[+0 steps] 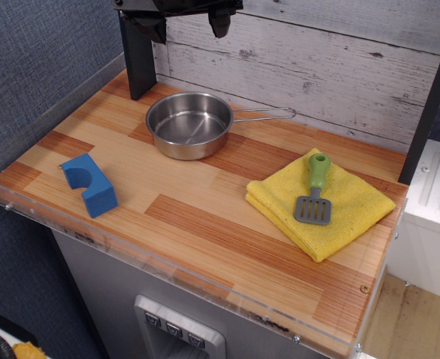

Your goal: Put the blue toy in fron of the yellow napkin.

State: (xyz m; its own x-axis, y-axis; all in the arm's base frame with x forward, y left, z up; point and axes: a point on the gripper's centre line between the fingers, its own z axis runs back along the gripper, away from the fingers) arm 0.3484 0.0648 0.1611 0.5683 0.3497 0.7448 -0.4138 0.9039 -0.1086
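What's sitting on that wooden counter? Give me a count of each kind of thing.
Blue toy: 1
Steel pan: 1
Yellow napkin: 1
Spatula, green handle, grey blade, lying on the napkin: 1
Total: 4

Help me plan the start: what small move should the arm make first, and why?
Probably swing the gripper left and forward until it is over the blue toy. The toy lies untouched near the table's left edge, far from the yellow napkin, while the jaws hang empty above the pan.
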